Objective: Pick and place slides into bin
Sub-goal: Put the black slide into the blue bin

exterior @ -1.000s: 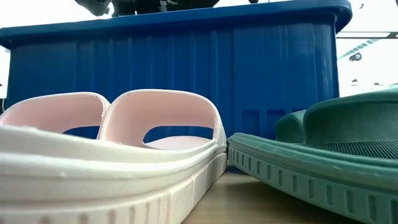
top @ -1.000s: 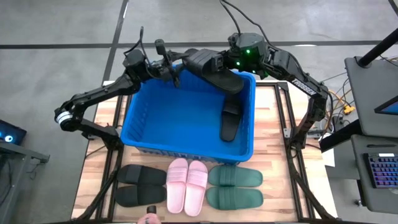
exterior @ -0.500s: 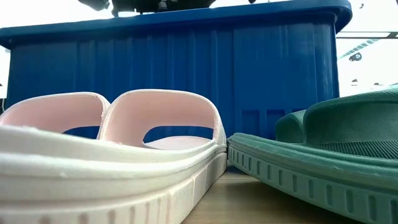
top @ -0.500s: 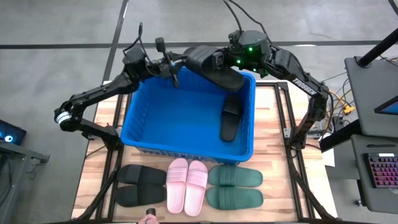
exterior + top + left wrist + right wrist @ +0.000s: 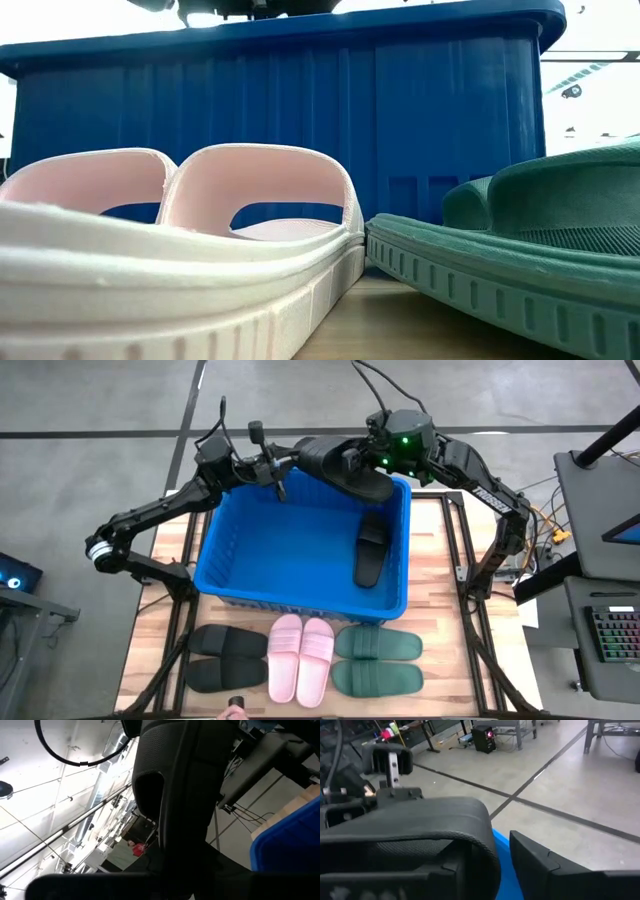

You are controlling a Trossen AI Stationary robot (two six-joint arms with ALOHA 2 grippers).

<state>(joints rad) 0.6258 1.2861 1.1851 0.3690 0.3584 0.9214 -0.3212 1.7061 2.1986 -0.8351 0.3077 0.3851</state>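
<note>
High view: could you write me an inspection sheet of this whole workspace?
Surface: wooden table, planks showing.
Job's things: blue bin in the middle, lone black slide inside; black pair, pink pair and green pair in a row before it.
Clutter: nothing seen.
Claws: left claw and right claw meet at a raised black slide over the bin's far rim; right claw open.
Cables: black cables loop above the arms.
Surroundings: concrete floor; keyboard at right.

no readable text, no labels or brands (arm lettering illegible)
</note>
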